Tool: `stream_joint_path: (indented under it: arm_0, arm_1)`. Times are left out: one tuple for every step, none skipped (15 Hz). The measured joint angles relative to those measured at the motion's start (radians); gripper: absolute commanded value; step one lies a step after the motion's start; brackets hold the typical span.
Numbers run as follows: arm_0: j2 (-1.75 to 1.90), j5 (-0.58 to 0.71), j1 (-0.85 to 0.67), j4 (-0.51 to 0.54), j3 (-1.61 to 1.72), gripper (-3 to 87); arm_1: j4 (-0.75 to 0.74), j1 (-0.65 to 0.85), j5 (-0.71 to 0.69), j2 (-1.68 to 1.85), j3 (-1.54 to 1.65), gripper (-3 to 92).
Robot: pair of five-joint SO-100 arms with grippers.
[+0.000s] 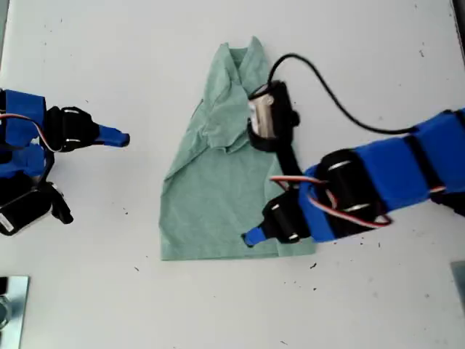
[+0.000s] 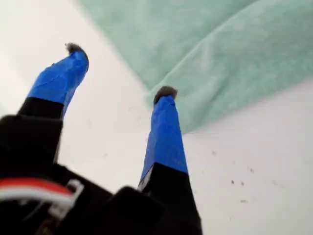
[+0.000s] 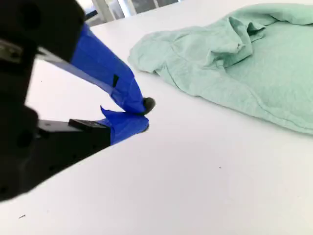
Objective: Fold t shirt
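The surface [image 1: 378, 65] is showing as a plain white top filling the whole exterior view, lightly marked with small dark specks, a few near the lower middle of the frame. A metal piece [image 1: 13, 309] is peeking in at the exterior view's lower left corner. In the second wrist view, pale bars of some frame or furniture [image 3: 117, 7] are sitting beyond the surface's far edge, too blurred to tell more.

The t shirt [image 1: 218, 196] is lying in the middle of the exterior view, its sides folded inward but still broad toward the hem, its upper part rumpled and bunched, its hem squared off toward the lower centre.

My first gripper [image 1: 249, 238] is hanging over the shirt's lower right corner in the exterior view, with the fingers [image 2: 164, 132] standing apart, one tip sitting at the cloth's edge, nothing between them. A black cable [image 1: 334, 94] is looping from this arm across the upper right of the exterior view.

My second gripper [image 1: 123, 138] is sitting at the exterior view's left, well apart from the shirt, its fingers [image 3: 122, 85] pressed together on nothing.
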Motion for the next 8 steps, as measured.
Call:
stream_joint_path:
  arm_0:
    - [0.008, 0.000, 0.000, 0.000, 0.000, -0.1]
    - [0.009, 0.000, 0.000, 0.005, 0.000, -0.1]
    - [0.012, 0.000, 0.000, 0.009, 0.000, -0.1]
    - [0.012, 0.000, 0.000, 0.009, 0.000, -0.1]
    - [0.012, 0.000, 0.000, 0.009, 0.000, -0.1]
    - [0.015, 0.000, 0.000, 0.009, 0.000, -0.1]
    - [0.025, 0.000, 0.000, 0.009, 0.008, -0.1]
    - [0.029, 0.000, 0.000, 0.009, 0.015, -0.1]
  arm_1:
    - [0.035, 0.000, -0.006, 0.114, 0.012, 29.1]
    - [0.092, 0.026, -0.015, 0.242, 0.115, 23.7]
    - [0.092, 0.083, -0.037, 0.391, 0.308, 6.6]
    - [0.028, 0.173, -0.063, 0.584, 0.571, 2.4]
    - [-0.064, 0.288, -0.137, 0.796, 0.877, 2.4]
    - [-0.124, 0.382, -0.189, 0.965, 1.161, 2.5]
    - [-0.172, 0.459, -0.232, 1.074, 1.416, 2.5]
    - [-0.236, 0.488, -0.270, 1.121, 1.580, 2.5]
